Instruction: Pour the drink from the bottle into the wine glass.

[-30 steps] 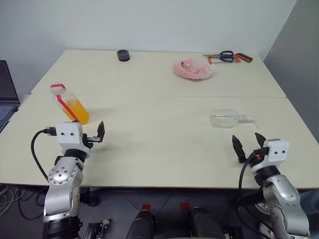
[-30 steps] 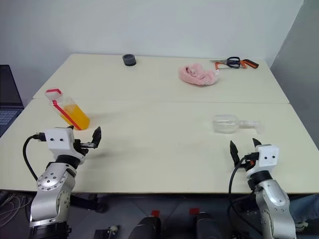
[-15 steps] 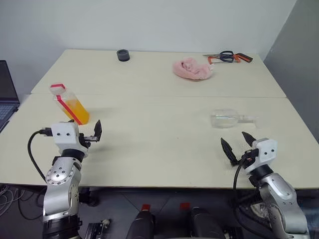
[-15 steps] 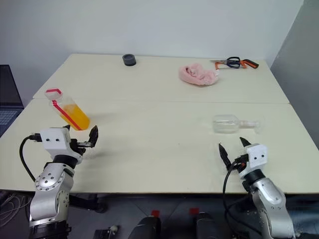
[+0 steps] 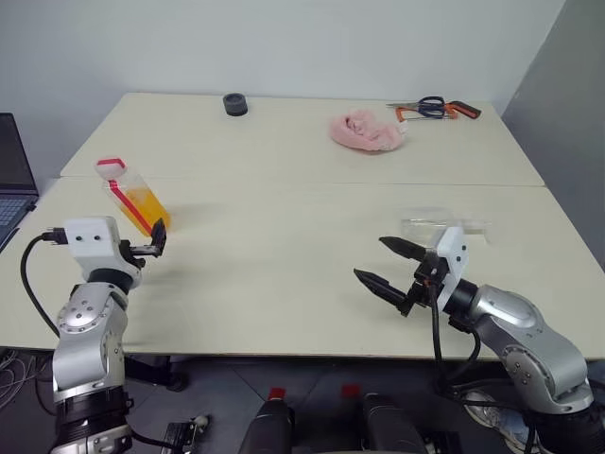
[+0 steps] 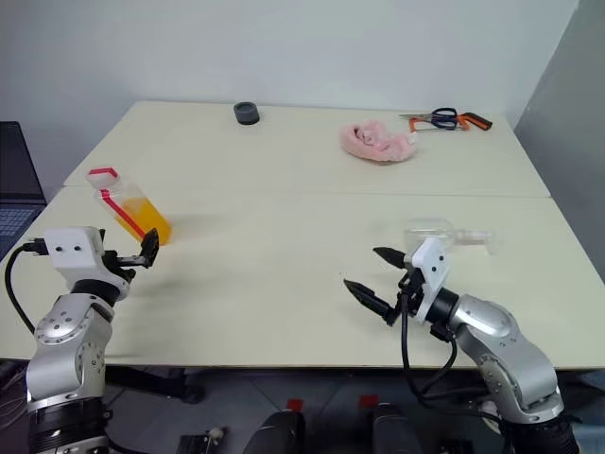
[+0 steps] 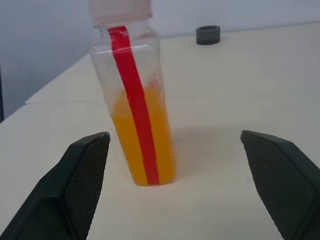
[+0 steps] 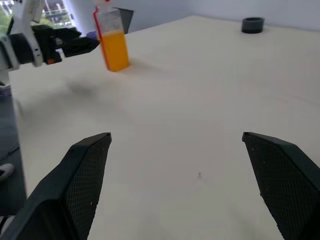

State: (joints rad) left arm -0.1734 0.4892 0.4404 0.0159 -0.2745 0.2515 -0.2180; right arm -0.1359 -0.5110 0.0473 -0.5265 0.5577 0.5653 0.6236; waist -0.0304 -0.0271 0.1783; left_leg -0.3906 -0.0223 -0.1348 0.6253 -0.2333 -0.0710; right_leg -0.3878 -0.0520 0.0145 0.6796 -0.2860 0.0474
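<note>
1. The right pincer (image 5: 389,264) hangs over the near middle-right of the desk (image 5: 284,255), its two black fingers spread wide and empty, pointing across toward the robot's left
2. The left pincer (image 5: 151,241) is at the near left of the desk, fingers wide apart and holding nothing; in the left wrist view the bottle stands between and beyond the fingertips, not touched
3. The bottle (image 5: 132,197) stands just past the left pincer on the left side of the desk, leaning in the head views, white cap on, red strip down its side
4. The drink (image 7: 142,142) fills roughly the lower half of the bottle; the upper part is clear
5. The wine glass (image 5: 430,223) lies on its side on the right of the desk, just behind the right pincer's wrist, which hides part of it; it looks empty
6. Farther back on the right lies a crumpled pink cloth (image 5: 364,130)
7. At the far edge sit a small dark round object (image 5: 235,104) and, to the right, scissors (image 5: 437,109) with dark and orange handles
</note>
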